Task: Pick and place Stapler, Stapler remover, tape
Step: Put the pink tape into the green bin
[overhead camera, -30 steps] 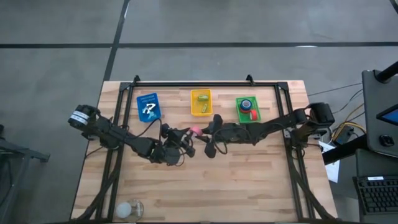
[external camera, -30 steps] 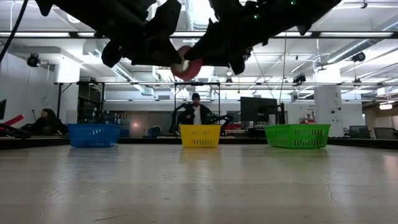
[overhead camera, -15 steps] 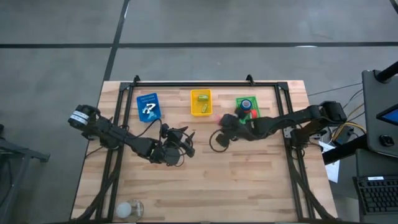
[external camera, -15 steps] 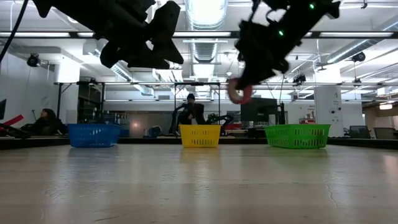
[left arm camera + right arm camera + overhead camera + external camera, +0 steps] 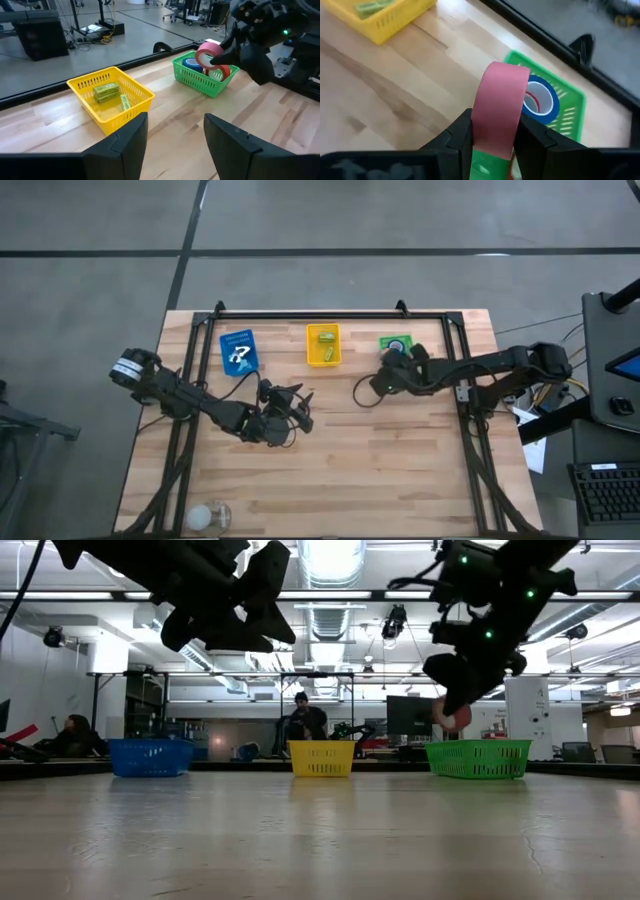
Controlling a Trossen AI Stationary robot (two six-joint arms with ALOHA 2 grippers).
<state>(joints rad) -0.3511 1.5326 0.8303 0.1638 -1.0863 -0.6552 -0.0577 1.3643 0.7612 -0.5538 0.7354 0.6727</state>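
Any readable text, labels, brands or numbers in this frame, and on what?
None can be read.
Green items in the yellow basket: possible print, too blurred to read.
Pink tape roll held by the right gripper: plain, no print visible.
Green basket: no label.

From above, my right arm covers most of the green basket (image 5: 393, 341), so its contents, except a blue tape roll, are hidden there. My own fingers (image 5: 462, 132) hide the lower part of the pink tape roll (image 5: 501, 107), and a blue roll (image 5: 543, 102) behind it is half masked. The white bits in the blue basket (image 5: 238, 352) are too small to name. At the table's near edge sits a pale round object (image 5: 203, 515), perhaps another roll.
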